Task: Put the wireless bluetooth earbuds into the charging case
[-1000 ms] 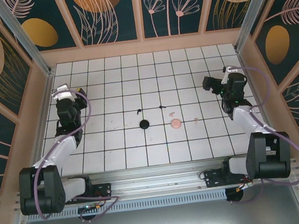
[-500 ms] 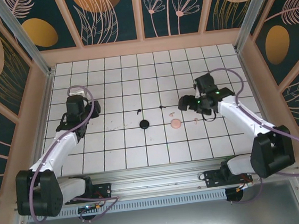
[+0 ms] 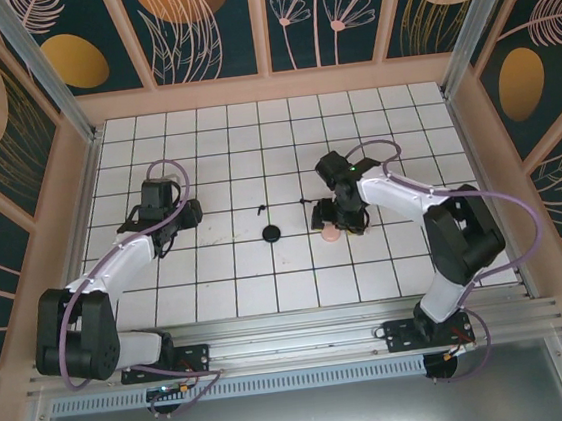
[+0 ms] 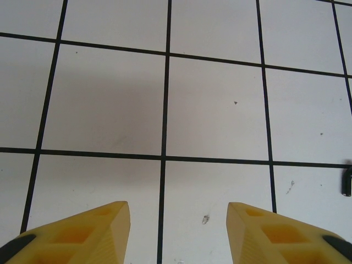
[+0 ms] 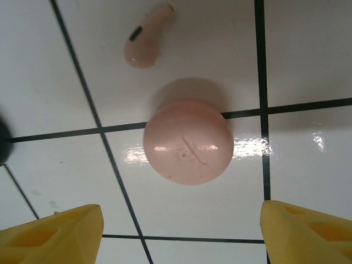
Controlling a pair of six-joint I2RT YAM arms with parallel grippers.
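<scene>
Right gripper (image 5: 179, 223) spread wide, over pink case (image 5: 188, 141); pink earbud (image 5: 146, 38) lies just beyond case, apart. Left gripper (image 4: 177, 220) spread, nothing pinched, over tiles (image 4: 214, 110).

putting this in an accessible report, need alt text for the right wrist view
A round pale pink case sits on a white gridded table, straddling a black grid line, just ahead of the open right gripper, whose yellow fingertips fill the bottom corners. A pale pink earbud lies on its side beyond the case, not touching it.
</scene>
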